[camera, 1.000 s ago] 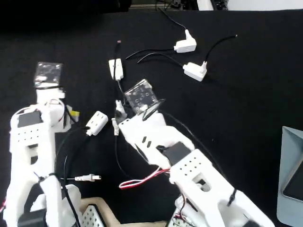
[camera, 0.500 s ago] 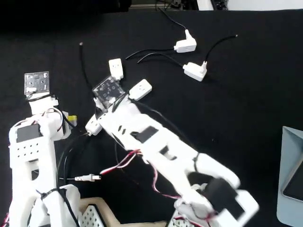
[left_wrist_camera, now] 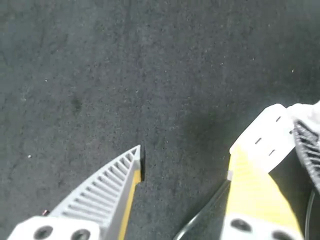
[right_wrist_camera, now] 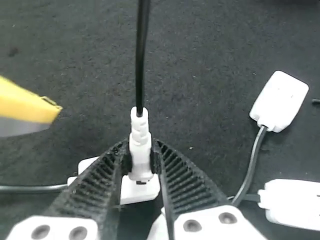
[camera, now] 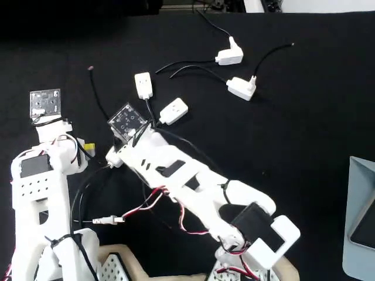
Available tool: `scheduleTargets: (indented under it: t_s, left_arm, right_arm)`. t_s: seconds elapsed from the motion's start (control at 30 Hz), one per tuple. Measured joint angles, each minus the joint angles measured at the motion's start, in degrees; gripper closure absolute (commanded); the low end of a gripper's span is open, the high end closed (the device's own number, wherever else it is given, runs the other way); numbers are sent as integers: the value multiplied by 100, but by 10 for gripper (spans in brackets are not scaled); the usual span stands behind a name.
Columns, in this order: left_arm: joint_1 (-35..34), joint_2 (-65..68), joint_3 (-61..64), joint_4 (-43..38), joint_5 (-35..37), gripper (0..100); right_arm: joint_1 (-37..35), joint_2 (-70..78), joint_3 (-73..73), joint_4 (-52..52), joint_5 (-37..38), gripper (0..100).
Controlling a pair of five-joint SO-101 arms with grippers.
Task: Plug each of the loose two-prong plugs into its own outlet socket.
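A: How's the right arm (camera: 176, 170) posed?
B: Stretched low across the black table (camera: 293, 146). The right gripper (right_wrist_camera: 141, 150), fingers (right_wrist_camera: 180, 175) ribbed, pinches a white ridged plug (right_wrist_camera: 139, 132) over a flat white socket (right_wrist_camera: 144, 192).
A: Left gripper (left_wrist_camera: 185, 155)?
B: Spread wide, beside that socket.

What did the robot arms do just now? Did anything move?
The right gripper, shut on a white plug, swung left and brought it onto the socket beside the open left gripper. The black cord swept along. The left arm shifted slightly. The small plug near the arms' bases stayed put.
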Motion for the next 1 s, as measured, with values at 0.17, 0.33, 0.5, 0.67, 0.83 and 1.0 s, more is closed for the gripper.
scheduleTargets:
  t_s: [0.17,0.33,0.5,0.67,0.83,1.0]
  left_arm:
    - [0,0,0,0,0,722]
    - [0,0,0,0,0,722]
    - [0,0,0,26,0,722]
    - [0,0,0,44,0,722]
    - [0,0,0,44,0,722]
    - [0,0,0,44,0,722]
  right_arm:
    - [-35,0,0,0,-202,987]
    - [-35,193,-9,-18,-220,987]
    - [-35,536,-334,-70,-220,987]
    - [-35,554,-343,-70,-220,987]
    - [0,554,-343,-70,-220,987]
    - [26,484,-290,-53,-220,986]
